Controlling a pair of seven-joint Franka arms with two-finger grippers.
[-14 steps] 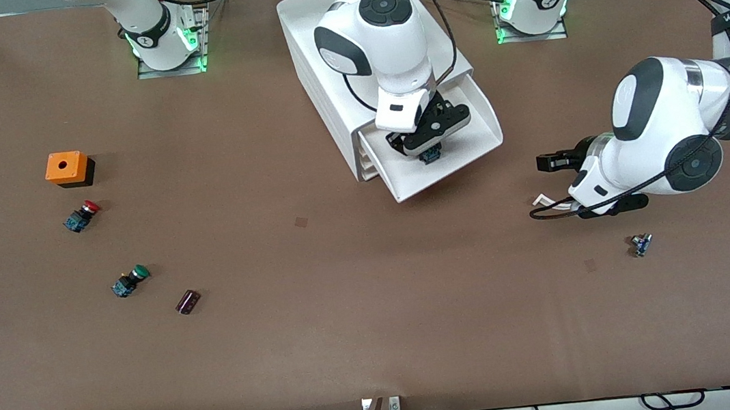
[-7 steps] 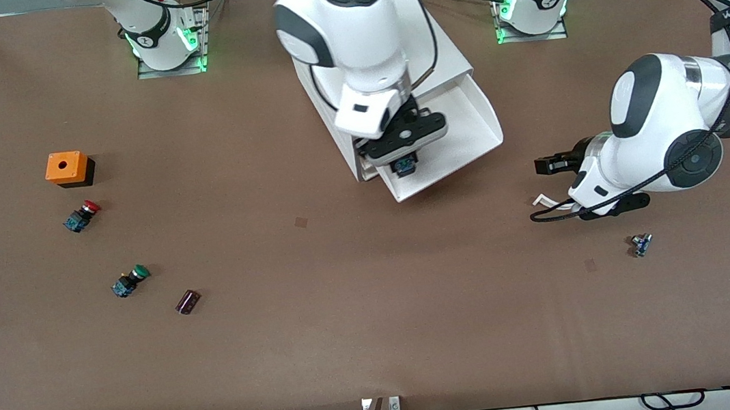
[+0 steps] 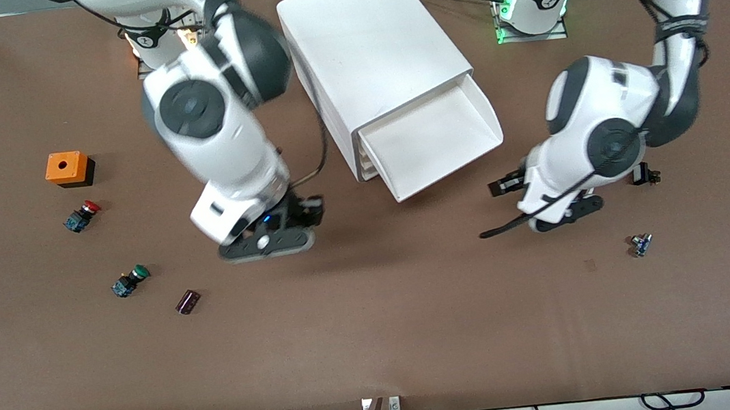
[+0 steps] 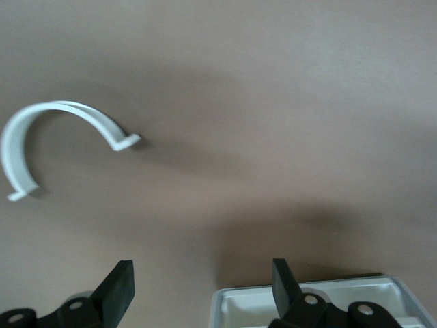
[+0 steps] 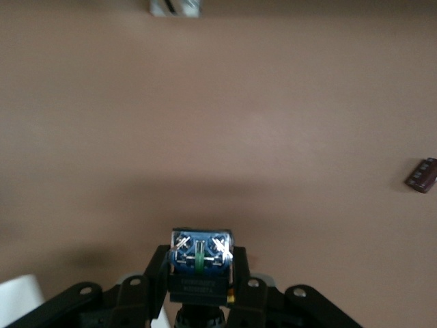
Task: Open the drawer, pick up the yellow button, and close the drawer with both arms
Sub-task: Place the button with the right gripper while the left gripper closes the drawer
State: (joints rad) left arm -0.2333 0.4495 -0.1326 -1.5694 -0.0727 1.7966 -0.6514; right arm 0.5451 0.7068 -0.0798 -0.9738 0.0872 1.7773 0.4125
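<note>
The right gripper [image 5: 199, 301] is clamped on the button [image 5: 201, 256], whose blue terminal end with metal screws shows between the black fingers [image 5: 153, 270] in the right wrist view; its cap is hidden below. In the front view this gripper [image 3: 270, 238] hangs over bare brown table [image 3: 379, 327], off the cabinet's front corner toward the right arm's end, and the button itself cannot be made out there. The left gripper [image 4: 198, 287] has its fingers spread wide with nothing between them; in the front view it [image 3: 507, 185] is over the table beside the open drawer [image 3: 430, 139], toward the left arm's end. One white cabinet [image 3: 367, 46] stands between the two arm bases, with one drawer pulled out and showing only white inside; the drawers under it are mostly hidden. Toward the right arm's end from the cabinet lie one orange box [image 3: 66, 167], one red-capped button [image 3: 81, 216], one green-capped button [image 3: 130, 280] and one small dark block [image 3: 188, 301]. Toward the left arm's end lie two small parts [image 3: 642, 244], too small to identify. One curved white clip [image 4: 51, 140] shows on the table only in the left wrist view, where a corner of a white tray [image 4: 321, 304] is cut off by the edge.
</note>
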